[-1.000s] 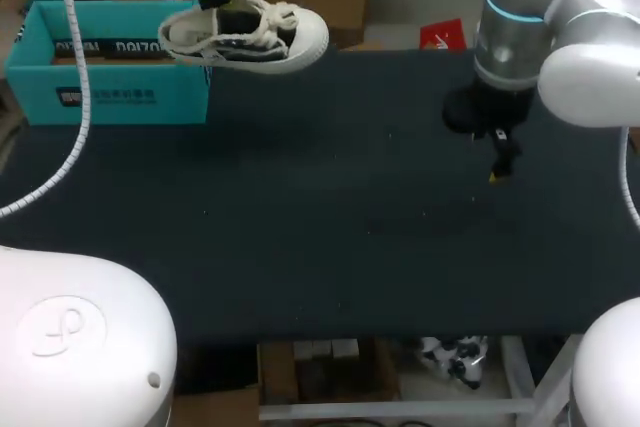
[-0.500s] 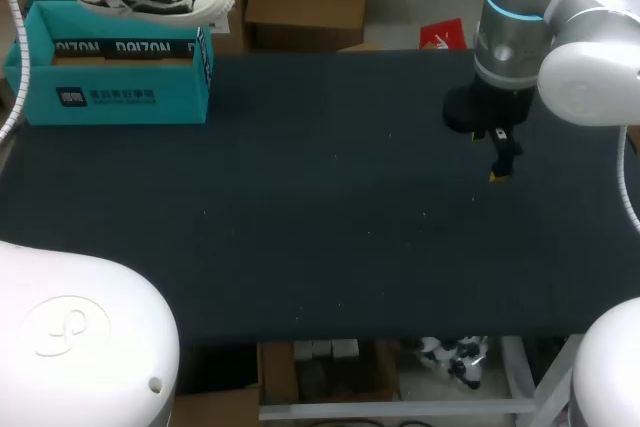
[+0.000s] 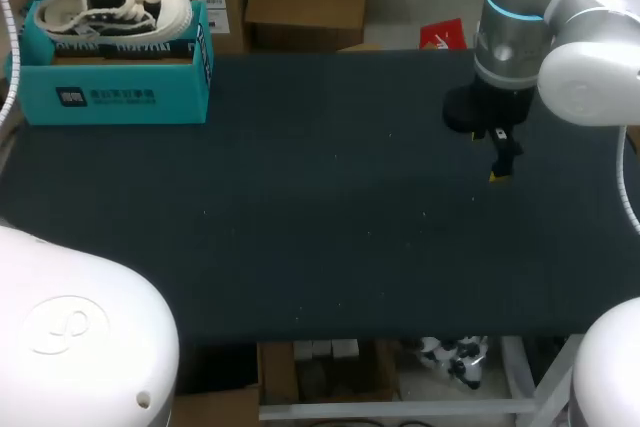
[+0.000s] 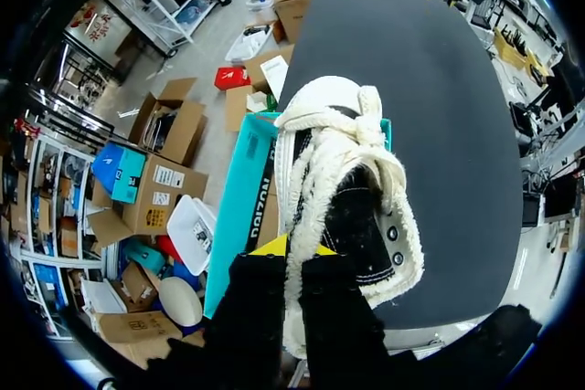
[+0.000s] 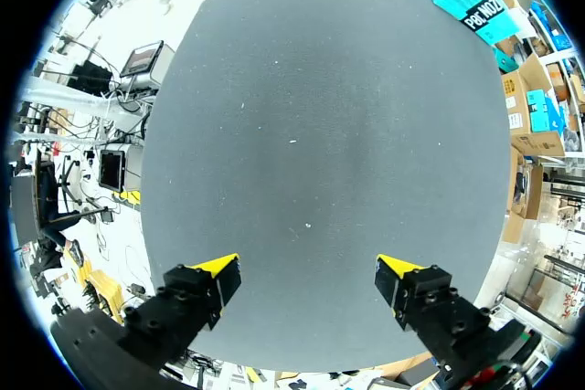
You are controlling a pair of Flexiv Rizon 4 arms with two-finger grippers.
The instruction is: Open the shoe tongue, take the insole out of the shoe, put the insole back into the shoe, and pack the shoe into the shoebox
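One gripper showed clearly overhead: the right gripper (image 3: pixel 500 165) hung above the table (image 3: pixel 320 247), well apart from the shoe (image 3: pixel 112 9), which sat at the open top of the box (image 3: pixel 120 95). By the left wrist, the left gripper (image 4: pixel 294 247) clamped the side rim of the shoe's opening, with the box just beneath. By the right wrist, the fingers stood wide apart over the table, the box far ahead.

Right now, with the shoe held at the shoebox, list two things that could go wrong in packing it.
1. The shoe rides high across the shoebox, toe near its end wall; it may catch on the rim rather than drop in.
2. Loose laces lie just ahead of the left gripper, which holds the side rim of the shoe's opening; they might snag as it opens.
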